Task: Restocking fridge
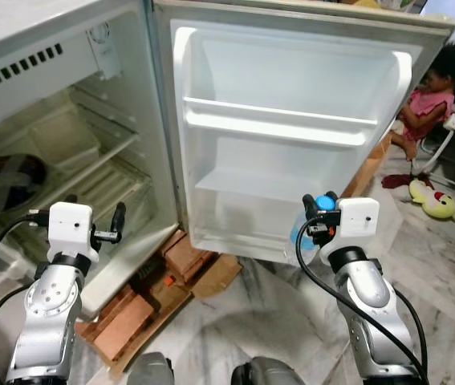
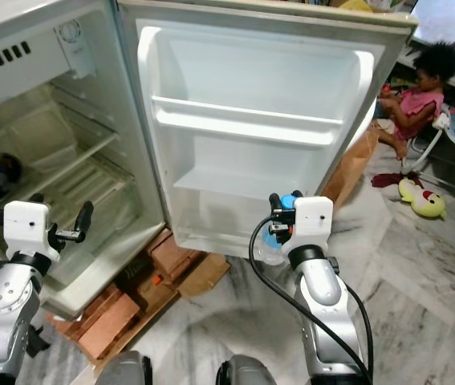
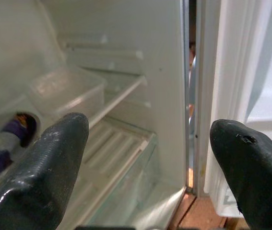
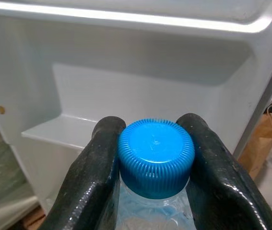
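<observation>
The right gripper (image 4: pixel 156 158) is clamping a blue-capped water bottle (image 4: pixel 156 155) before the fridge door (image 1: pixel 291 128); the left gripper (image 3: pixel 150 153) is hanging wide apart.

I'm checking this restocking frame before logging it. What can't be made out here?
- Water bottle: the body is hidden by the right gripper and its wrist in the eye views; how full it is cannot be told.
- Dark item on the fridge shelf: cut off by the left edge, blurred in the left wrist view.
- Lowest door shelf: its floor is hidden behind its front wall.
- Left gripper: open, holding nothing.
</observation>
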Controlling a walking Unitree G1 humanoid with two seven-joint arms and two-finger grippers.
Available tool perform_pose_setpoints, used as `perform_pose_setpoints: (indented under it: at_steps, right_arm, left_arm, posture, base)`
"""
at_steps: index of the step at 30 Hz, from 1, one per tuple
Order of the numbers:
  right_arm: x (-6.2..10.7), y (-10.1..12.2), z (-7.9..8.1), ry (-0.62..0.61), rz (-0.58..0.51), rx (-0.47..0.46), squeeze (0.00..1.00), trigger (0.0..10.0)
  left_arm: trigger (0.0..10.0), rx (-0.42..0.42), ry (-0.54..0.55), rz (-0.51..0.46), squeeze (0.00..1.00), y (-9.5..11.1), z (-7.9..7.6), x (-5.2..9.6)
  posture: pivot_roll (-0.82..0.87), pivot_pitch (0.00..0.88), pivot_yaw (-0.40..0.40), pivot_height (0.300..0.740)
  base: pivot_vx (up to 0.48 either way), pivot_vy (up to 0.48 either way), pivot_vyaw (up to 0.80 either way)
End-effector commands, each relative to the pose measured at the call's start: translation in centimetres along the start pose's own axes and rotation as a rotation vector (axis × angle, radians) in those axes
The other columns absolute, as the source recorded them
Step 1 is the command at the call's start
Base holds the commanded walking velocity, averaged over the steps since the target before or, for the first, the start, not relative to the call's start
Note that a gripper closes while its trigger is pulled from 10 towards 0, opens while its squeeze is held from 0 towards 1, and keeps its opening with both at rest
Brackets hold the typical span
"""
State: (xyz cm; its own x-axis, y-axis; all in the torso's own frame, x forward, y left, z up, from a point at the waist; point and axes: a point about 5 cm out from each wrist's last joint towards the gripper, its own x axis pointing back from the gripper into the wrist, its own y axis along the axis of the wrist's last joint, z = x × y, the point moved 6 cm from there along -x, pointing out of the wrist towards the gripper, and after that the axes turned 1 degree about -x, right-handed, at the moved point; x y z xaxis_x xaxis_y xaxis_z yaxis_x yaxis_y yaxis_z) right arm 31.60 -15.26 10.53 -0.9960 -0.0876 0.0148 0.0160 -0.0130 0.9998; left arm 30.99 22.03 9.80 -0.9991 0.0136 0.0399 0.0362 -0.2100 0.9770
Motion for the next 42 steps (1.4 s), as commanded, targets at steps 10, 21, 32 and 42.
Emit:
perform_pose_setpoints:
  at_steps: [10,21,32,42]
  right_arm:
    - [-0.5,1.4,0.2,0.008,-0.053,0.008,0.00,10.0]
    - [-0.9,1.6,0.3,0.022,-0.059,0.018,0.00,10.0]
    - [-1.2,1.9,0.4,0.032,-0.070,0.029,0.00,10.0]
    - [-1.5,2.1,0.4,0.038,-0.078,0.041,0.00,10.0]
  left_arm:
    - [10.0,-0.002,-0.030,0.008,0.00,0.3,-0.9,0.4]
    - [10.0,0.006,-0.045,0.023,0.00,-0.1,-1.5,0.8]
    - [10.0,0.010,-0.053,0.007,0.00,0.3,-1.6,0.7]
    - [10.0,0.014,-0.058,0.007,0.00,0.2,-1.9,0.7]
  posture:
    - [0.03,0.141,-0.052,0.708]
    - [0.03,0.146,-0.061,0.663]
    - [0.03,0.145,-0.062,0.663]
    - [0.03,0.146,-0.065,0.663]
  base:
    - [0.000,0.000,0.00]
    - [0.000,0.000,0.00]
    - [0.000,0.000,0.00]
    - [0.073,0.000,0.00]
